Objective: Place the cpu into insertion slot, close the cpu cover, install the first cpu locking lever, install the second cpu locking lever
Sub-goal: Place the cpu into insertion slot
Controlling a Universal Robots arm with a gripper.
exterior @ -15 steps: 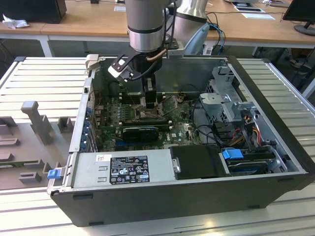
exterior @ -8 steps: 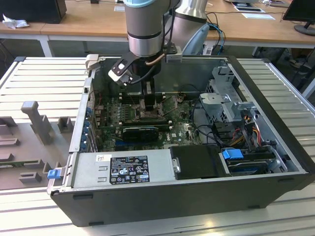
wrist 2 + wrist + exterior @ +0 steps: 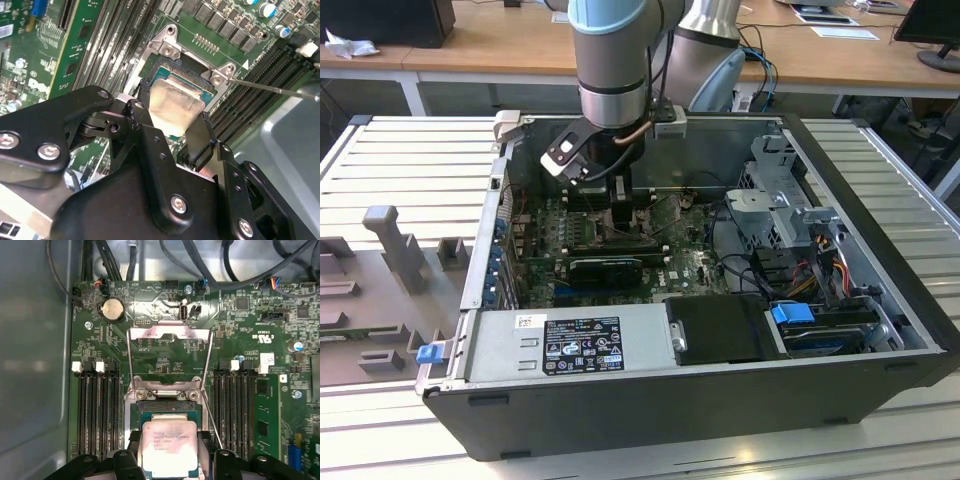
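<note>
Left of the exterior view: grey fixture tray [image 3: 390, 260] on my surface [image 3: 410, 160], then the open computer case [image 3: 670, 410]. Inside it, the cpu [image 3: 169, 447]: my jaws pinch its opposite edges just over the insertion slot [image 3: 150, 407] — possibly not seated. Light, stiff, fragile — edge grip only. Beyond, the cpu cover [image 3: 169, 335] is raised open.

Wooden desks [image 3: 500, 40] stand behind a ribbed metal table [image 3: 410, 160].

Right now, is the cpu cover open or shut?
Open: the cpu cover is swung back from the insertion slot, leaving the cpu bare.
</note>
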